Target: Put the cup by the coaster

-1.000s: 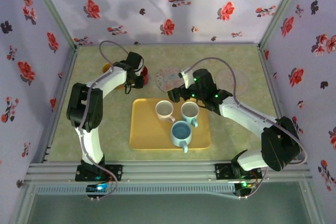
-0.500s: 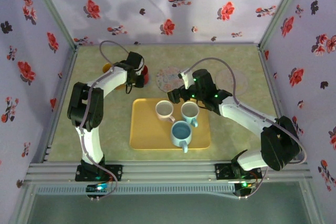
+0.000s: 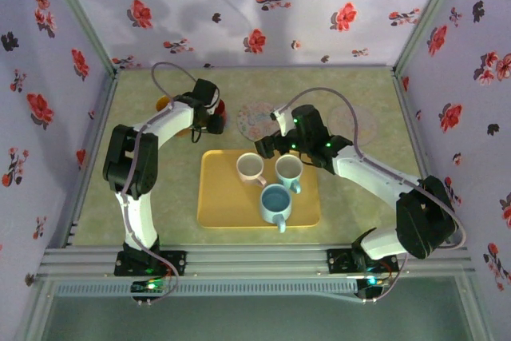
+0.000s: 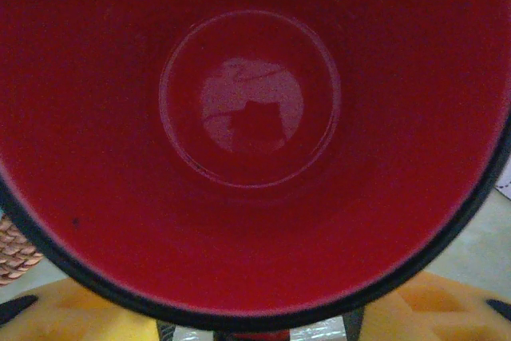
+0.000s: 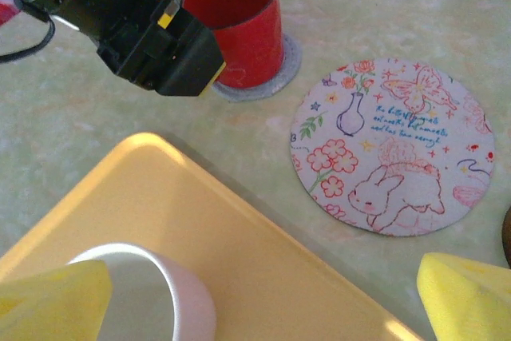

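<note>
Top view, L to R: small orange item at far-L rear of the worktop, too small to ID.

At its 3 o'clock, the L pincer sits right against the red cup. Seen from the R wrist cam, the pincer's black body is at the cup's 8 o'clock, touching or nearly so. L wrist cam looks straight down into the cup, w/ the glossy red inside and dark rim up close. Yellow pads show at 7 and 5 o'clock below the rim. The L pincer is opening, letting go of the cup.

Red cup stands upright on a grey coaster, whose edge peeks out at the cup's 4–6 o'clock. From the yellow tray, the cup is at 11 o'clock and off the tray.

Floral coaster w/ rabbit + butterfly print lies flat at the cup's 4 o'clock in the R wrist cam, near the grey one but not touching. In the top view it's at the tray's 12 o'clock.

Tray holds 3 cups: pink cup, pale cup at its 3 o'clock, blue cup at 6 o'clock of the pair w/ handle pointing 6.

R pincer is released, w/ pads spread wide and nothing between them. It hangs over the tray's rear edge, above the pink cup.

Pale round disc lies at the R pincer's 2 o'clock, apart from everything else.
</note>
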Available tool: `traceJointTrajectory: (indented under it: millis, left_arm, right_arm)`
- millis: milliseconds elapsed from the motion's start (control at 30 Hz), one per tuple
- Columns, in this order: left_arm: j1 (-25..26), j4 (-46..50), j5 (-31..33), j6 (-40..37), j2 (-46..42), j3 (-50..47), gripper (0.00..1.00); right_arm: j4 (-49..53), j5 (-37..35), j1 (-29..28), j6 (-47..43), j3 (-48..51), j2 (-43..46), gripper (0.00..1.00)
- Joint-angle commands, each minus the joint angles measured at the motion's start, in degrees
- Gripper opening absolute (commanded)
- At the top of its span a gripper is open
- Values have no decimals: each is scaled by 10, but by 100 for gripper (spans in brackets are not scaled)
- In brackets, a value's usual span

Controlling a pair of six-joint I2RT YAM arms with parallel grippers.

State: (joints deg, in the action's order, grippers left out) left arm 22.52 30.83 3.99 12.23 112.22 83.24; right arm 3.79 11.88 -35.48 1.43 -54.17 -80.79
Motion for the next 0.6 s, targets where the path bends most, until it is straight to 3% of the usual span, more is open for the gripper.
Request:
traceJointTrajectory:
  millis: [0,300,567]
  left_arm:
    - [-4,4,-1,11,-26,-4,63]
    - [-2,14,-7,20,-86,8,83]
    - [6,16,-57,1,-165,0,96]
  right_arm:
    - [40,2,4,-21,-26,16,99]
    - [189,-13,4,-51,-67,61,99]
    - [337,-47,2,-27,-108,83,99]
